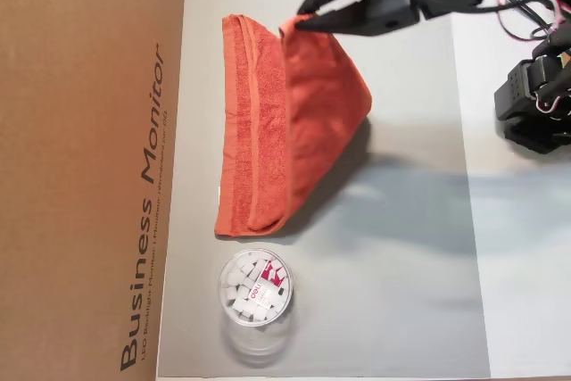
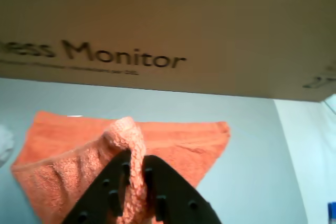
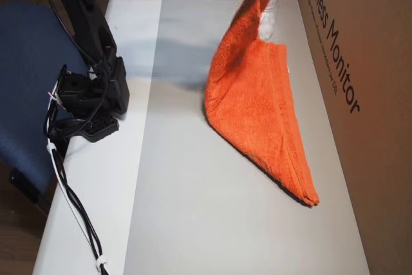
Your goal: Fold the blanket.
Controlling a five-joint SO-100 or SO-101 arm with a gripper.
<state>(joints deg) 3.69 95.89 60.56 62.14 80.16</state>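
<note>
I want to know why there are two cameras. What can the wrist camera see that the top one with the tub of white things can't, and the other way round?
Only the wrist view shows the fingers pinching a blanket corner up close. Only that overhead view shows the whole tub of white pieces and the arm's base. Both show the orange blanket, the gripper holding a corner, the grey mat and the "Monitor" box.

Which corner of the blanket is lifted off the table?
The corner pinched in the gripper; it is raised, while the blanket's other corners lie on the grey mat.
</note>
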